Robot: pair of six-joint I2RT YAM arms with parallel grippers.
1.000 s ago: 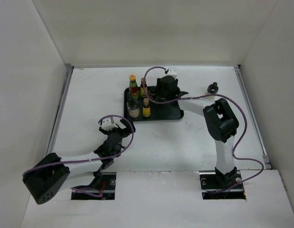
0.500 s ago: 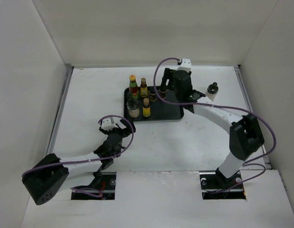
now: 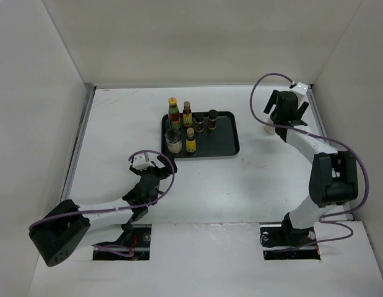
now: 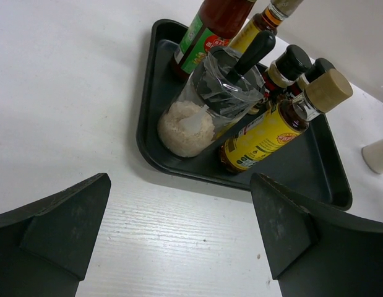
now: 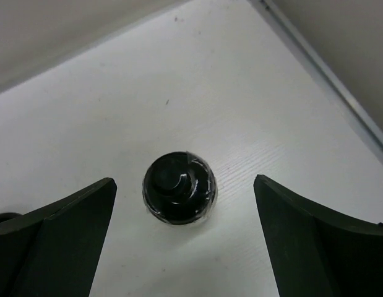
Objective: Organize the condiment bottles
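We log white desk (image 3: 111,142), matte, with fine grain streaks showing in left wrist view. Three plain off-white panels box it in: back wall (image 3: 197,37), left wall (image 3: 30,105), right wall (image 3: 358,80), the side ones slanting outward toward camera. Grey metal rail (image 3: 77,142) runs along left desk edge, and a matching right rail (image 3: 329,154) along the far side. White front panel (image 3: 203,260) spans near edge. Light is even and diffuse, shadows soft.

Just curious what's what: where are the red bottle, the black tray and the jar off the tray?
red bottle (image 3: 174,116): top view, red body.
black tray (image 3: 221,140): top view, bare floor.
lone jar (image 5: 179,189): right wrist view, dark cap.
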